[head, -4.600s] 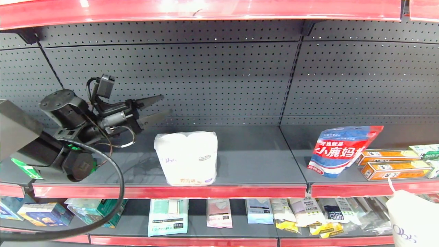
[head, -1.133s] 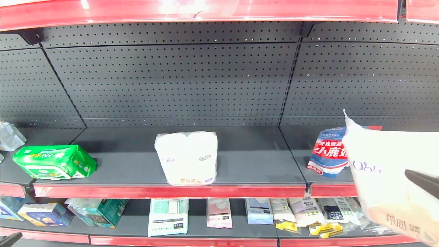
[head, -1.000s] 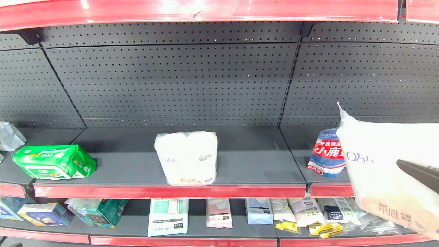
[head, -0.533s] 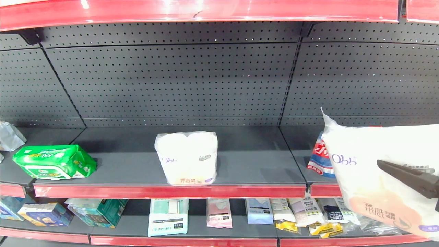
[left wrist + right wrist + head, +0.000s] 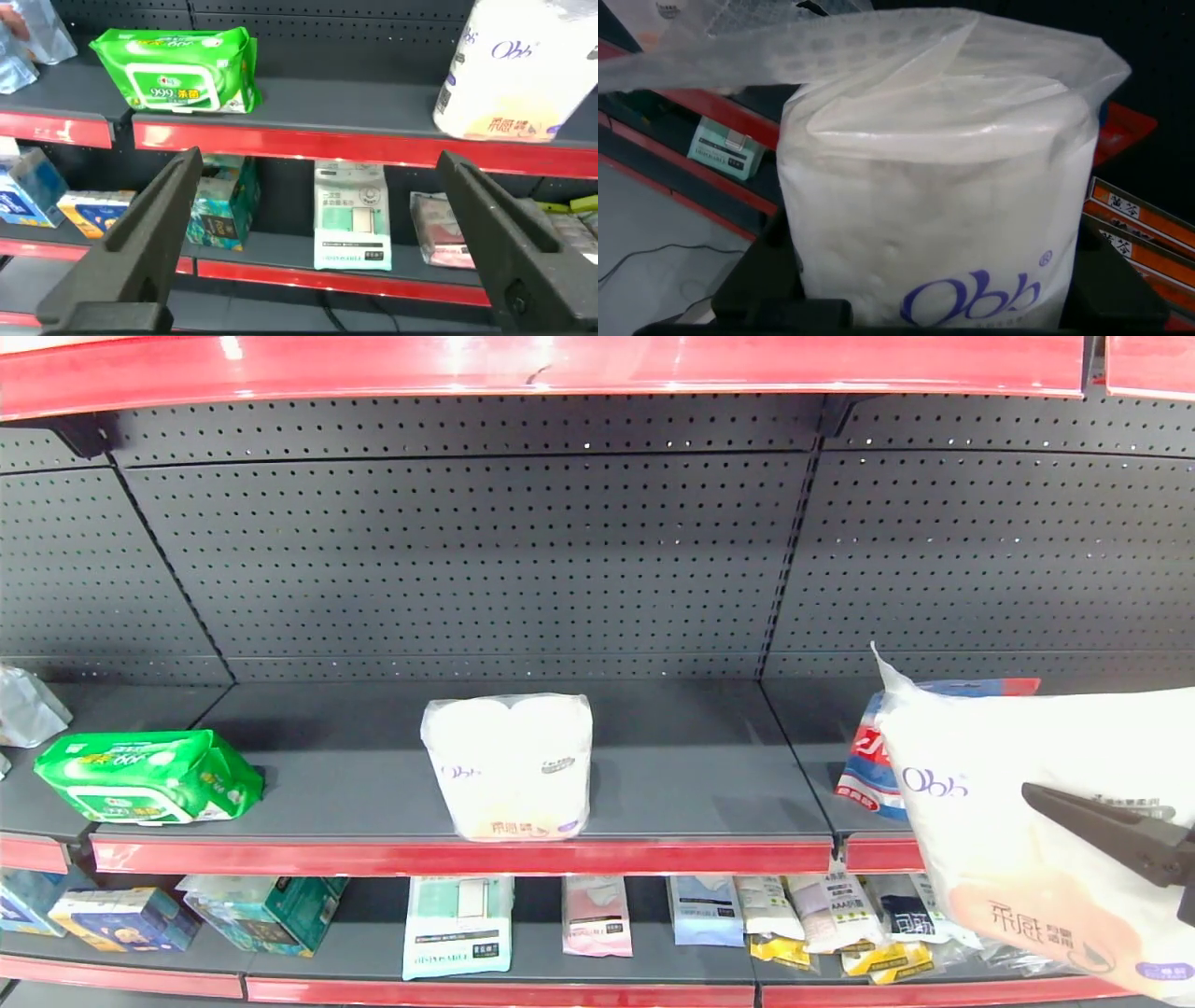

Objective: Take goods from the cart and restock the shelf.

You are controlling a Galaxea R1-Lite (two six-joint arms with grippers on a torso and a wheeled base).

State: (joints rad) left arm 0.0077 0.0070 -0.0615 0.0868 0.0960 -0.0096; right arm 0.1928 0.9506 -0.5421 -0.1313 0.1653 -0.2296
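A dark grey metal shelf (image 5: 691, 775) with a red front lip is seen against a perforated back panel (image 5: 485, 551). On the shelf are set a green pack of wipes (image 5: 149, 777) towards the left, a white pack of toilet rolls standing upright in the middle (image 5: 509, 765), and a blue and red pouch (image 5: 873, 765) towards the right. A lower shelf (image 5: 653, 933) is lined with small packets. A second pack of rolls (image 5: 1008, 803) is held in the air in front of the right end of the shelf, not yet set down, and the pouch is partly hidden behind it. This pack is clamped between the jaws of the right gripper (image 5: 938, 299), one dark finger (image 5: 1102, 826) being pressed across its front. The left gripper (image 5: 318, 159) is held low in front of the shelf, its jaws wide apart and empty. The held pack is judged to be light and soft — easily squashed, with a slick, loose plastic wrap that could slide. A hold across the body of the rolls, as is seen here, is thought safer than one on the loose film at the top. A flat landing on its base is likely needed, since a tall soft pack could topple.
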